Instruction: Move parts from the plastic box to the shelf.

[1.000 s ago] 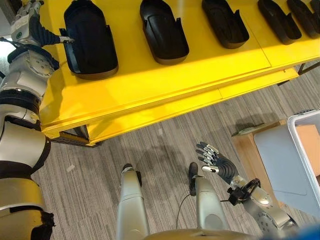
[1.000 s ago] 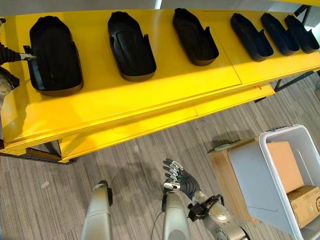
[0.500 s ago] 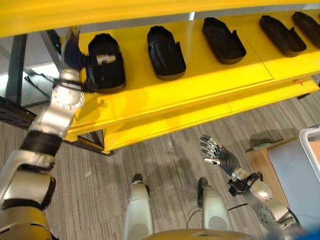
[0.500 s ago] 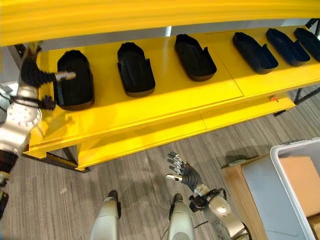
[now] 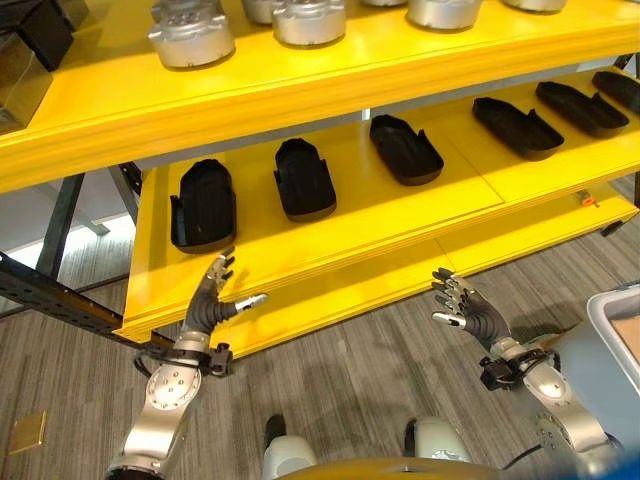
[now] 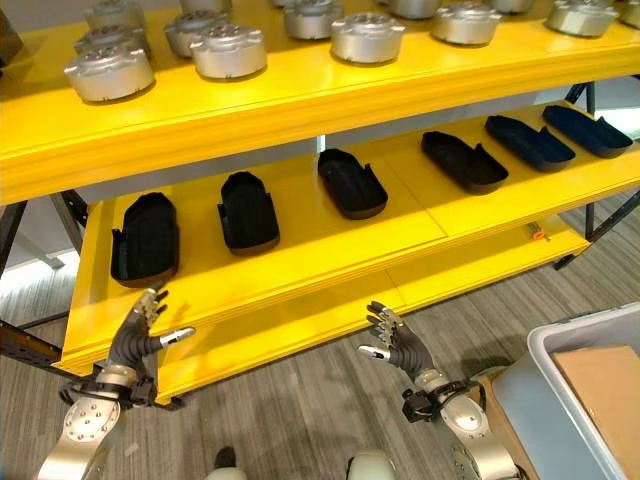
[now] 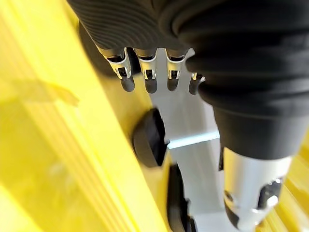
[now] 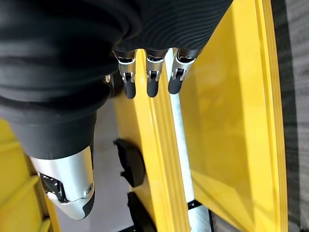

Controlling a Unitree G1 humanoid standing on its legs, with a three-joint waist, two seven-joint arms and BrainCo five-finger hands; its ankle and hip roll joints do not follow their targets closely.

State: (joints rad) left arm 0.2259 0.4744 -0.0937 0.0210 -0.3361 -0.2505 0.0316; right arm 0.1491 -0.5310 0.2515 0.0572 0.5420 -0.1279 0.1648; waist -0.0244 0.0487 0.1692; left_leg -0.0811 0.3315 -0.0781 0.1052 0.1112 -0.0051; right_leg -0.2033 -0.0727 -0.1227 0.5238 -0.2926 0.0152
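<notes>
On the lower shelf point(image 6: 300, 262) sit six black parts point(image 6: 248, 212), beyond both hands, left point(image 6: 140, 340) and right point(image 6: 400, 347), spread wide, empty.

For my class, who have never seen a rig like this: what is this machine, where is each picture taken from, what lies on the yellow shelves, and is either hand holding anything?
This is a two-legged humanoid robot with two arms and fingered hands. The two wide pictures come from a stereo camera in its head, looking down at a yellow shelf. The two close pictures come from cameras on its wrists, looking along each hand's fingers.

On the lower shelf lie black parts in a row, apart from one another. On the upper shelf stand round silver parts.

The left hand is in front of the lower shelf's edge, fingers spread. The right hand is over the floor, fingers relaxed. Both are empty. At lower right is the corner of the plastic box, with cardboard inside.
</notes>
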